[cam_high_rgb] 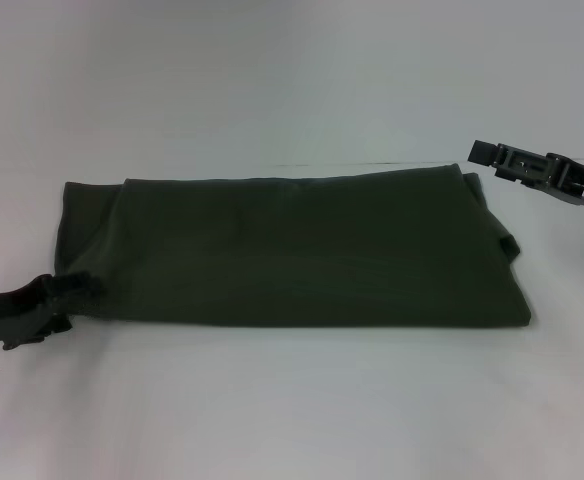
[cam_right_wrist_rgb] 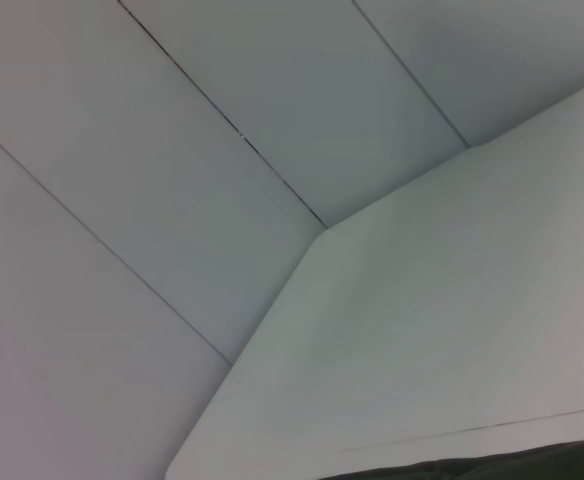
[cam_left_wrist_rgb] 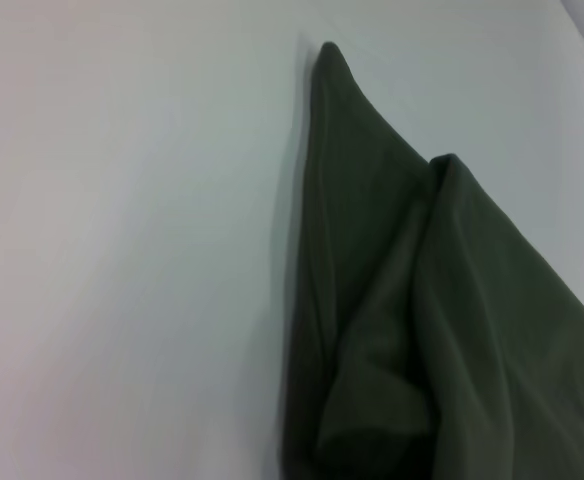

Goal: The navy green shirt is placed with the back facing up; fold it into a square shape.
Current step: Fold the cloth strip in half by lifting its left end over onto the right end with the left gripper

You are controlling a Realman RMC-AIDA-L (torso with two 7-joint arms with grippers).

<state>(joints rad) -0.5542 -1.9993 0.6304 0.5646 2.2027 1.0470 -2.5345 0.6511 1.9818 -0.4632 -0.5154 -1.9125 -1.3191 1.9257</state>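
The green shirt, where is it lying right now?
In the head view the navy green shirt lies folded into a wide band across the middle of the white table, with the left end effector at its near-left corner and the right end effector raised off its far-right corner.

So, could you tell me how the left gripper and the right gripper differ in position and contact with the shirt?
The left gripper sits low at the near left corner of the navy green shirt, touching bunched fabric there; the right gripper hangs raised beyond the far right corner, apart from the cloth. The left comes in from the left edge, the right from the right. Both are dark.
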